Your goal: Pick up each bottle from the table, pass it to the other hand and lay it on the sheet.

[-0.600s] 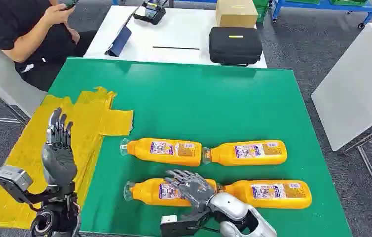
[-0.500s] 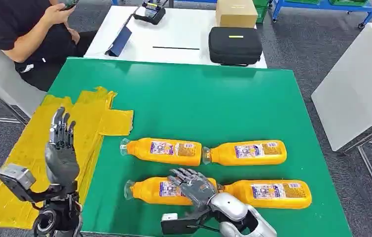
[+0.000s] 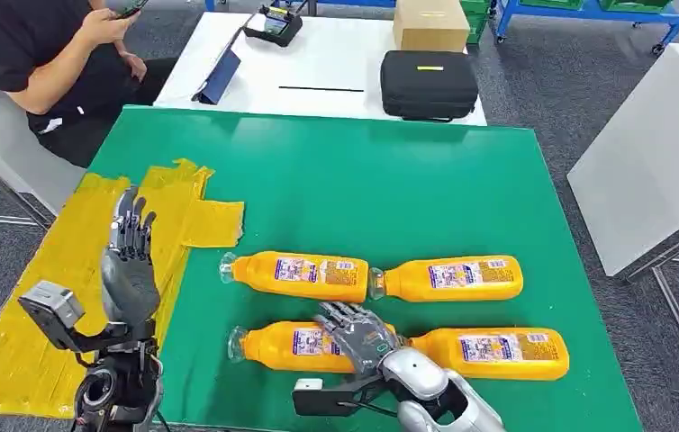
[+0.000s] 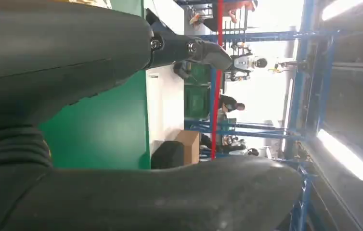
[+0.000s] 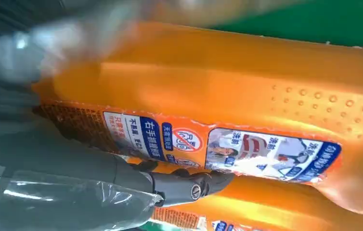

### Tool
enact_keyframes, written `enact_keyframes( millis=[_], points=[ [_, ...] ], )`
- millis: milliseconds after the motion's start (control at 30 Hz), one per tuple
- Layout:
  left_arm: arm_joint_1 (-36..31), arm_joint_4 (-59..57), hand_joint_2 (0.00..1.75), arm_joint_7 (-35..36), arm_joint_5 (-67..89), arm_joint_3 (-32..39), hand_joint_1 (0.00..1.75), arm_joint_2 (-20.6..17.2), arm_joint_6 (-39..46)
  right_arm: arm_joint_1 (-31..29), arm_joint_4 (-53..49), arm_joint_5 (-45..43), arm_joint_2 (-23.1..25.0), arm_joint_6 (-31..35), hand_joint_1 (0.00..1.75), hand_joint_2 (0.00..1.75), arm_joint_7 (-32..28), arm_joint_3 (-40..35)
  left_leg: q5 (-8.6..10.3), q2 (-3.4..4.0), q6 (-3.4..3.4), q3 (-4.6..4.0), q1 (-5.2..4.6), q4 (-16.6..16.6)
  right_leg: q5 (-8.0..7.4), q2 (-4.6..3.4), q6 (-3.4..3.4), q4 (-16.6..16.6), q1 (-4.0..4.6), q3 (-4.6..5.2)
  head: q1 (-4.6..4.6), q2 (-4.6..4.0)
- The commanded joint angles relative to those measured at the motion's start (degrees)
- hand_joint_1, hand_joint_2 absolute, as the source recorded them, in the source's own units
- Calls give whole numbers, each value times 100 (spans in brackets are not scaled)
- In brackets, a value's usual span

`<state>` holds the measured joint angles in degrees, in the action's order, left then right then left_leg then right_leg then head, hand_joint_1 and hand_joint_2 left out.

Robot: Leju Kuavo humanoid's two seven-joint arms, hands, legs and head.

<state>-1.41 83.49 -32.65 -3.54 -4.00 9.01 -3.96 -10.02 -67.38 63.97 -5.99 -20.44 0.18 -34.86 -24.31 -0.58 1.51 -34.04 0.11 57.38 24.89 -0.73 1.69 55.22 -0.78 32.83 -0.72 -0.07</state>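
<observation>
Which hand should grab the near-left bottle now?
Right. The right hand already lies over the near-left bottle, fingers draped on its label. The left hand is raised, open, over the yellow sheet, well placed to receive.

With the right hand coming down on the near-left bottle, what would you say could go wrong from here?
1. The right hand lies over the near-left bottle, whose base seems to meet the near-right bottle; a grasp may nudge that neighbour.
2. The bottles lie on their sides, so a loose grip might roll this one toward the far-left bottle.
3. The left hand waits, raised over the yellow sheet; a poor handover could drop it.
</observation>
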Motion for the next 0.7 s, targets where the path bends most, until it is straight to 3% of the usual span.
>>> enact_keyframes(
  millis=[33, 700],
  points=[
    [-403, -634, 0, 5, -74, -206, 0, -120, 53, -87, 375, -249, -219, -304, 175, 175, -79, -160, 1, -15, -7, 21, -2, -10, 5, 25, -6, -9, 0, -26, 0, 0],
    [-495, -628, 0, 27, -176, -276, 0, -195, 127, -358, 459, -733, -263, -241, 175, 175, -350, -449, 0, -4, -5, 22, 0, -6, 1, 10, -4, -6, 2, -26, 0, 0]
  ],
)
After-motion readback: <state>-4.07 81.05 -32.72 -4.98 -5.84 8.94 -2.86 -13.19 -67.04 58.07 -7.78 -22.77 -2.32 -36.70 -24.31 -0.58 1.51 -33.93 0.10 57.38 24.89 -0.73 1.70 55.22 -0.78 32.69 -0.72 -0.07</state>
